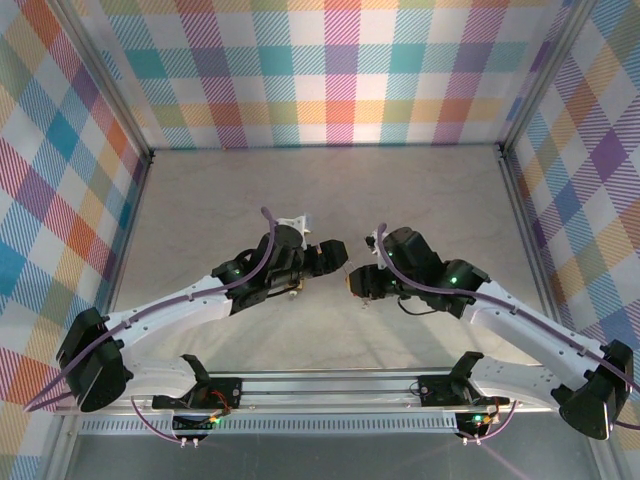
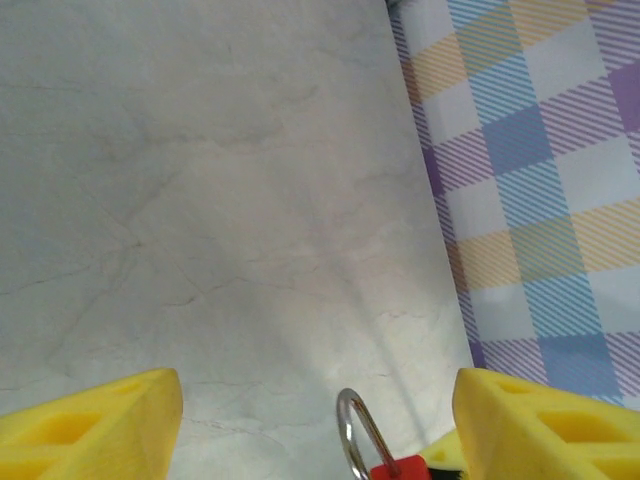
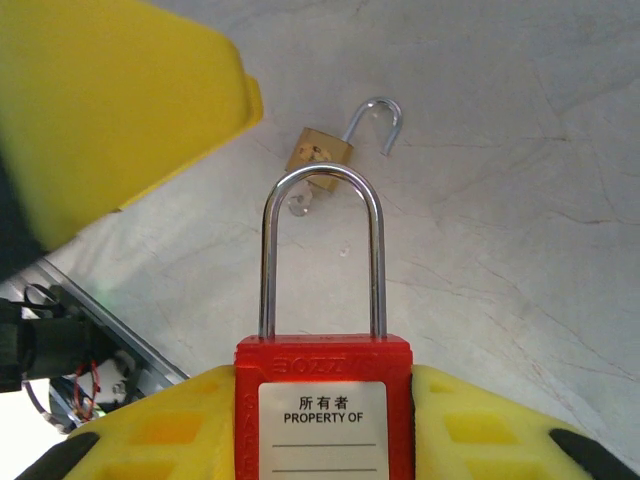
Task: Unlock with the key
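My right gripper is shut on the body of a red padlock. The lock has a white "PROPERTY OF" label, and its steel shackle is closed and points away from the camera. In the top view the right gripper meets my left gripper at the table's middle. The left gripper is open, its yellow fingers wide apart. The red padlock's shackle stands between them at the frame's bottom. I cannot make out a key.
A small brass padlock with its shackle swung open lies on the marble-look table beyond the red lock, with a small silvery piece beside it. Checked walls enclose the table. A metal rail runs along the near edge.
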Motion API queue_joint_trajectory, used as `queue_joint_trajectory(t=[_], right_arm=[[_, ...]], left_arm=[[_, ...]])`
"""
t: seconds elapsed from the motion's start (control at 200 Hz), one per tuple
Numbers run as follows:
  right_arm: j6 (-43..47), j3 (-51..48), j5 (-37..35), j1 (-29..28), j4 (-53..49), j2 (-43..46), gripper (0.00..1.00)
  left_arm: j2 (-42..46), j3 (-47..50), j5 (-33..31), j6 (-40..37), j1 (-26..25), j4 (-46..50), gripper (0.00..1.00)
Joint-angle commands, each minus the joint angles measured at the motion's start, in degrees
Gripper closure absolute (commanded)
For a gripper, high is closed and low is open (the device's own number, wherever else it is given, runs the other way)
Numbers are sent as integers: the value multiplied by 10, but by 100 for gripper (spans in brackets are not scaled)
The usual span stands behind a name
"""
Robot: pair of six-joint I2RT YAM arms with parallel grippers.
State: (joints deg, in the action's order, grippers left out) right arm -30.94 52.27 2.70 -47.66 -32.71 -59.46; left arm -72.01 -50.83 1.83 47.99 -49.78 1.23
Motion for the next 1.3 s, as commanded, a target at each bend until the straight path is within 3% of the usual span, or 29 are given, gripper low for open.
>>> queue_joint_trajectory(t=[0.0, 0.19, 0.485, 0.805, 0.98, 1.145, 1.19, 1.26, 1.295], right_arm=[[32, -6, -8, -7, 6, 8, 100], [48, 0, -25, -17, 6, 3, 100], [62, 3, -36, -29, 12, 1, 100], [67, 9, -37, -31, 9, -4, 100], [76, 10, -25, -32, -1, -3, 100], [66, 11, -10, -30, -16, 3, 100], [57, 18, -7, -23, -27, 4, 86], [44, 32, 5, 1, -47, 11, 46], [38, 37, 15, 14, -52, 21, 34]], left_arm=[[-8, -12, 41, 42, 3, -30, 32], [-32, -6, 68, 74, 3, -48, 43], [-63, -1, 88, 114, 3, -67, 52], [-98, 1, 110, 128, -1, -84, 77], [-98, -5, 88, 108, 1, -60, 100], [-85, 7, 70, 81, 2, -67, 100], [-85, 9, 72, 74, 2, -75, 100], [-80, 17, 72, 67, 2, -83, 100], [-77, 23, 73, 67, 2, -95, 100]])
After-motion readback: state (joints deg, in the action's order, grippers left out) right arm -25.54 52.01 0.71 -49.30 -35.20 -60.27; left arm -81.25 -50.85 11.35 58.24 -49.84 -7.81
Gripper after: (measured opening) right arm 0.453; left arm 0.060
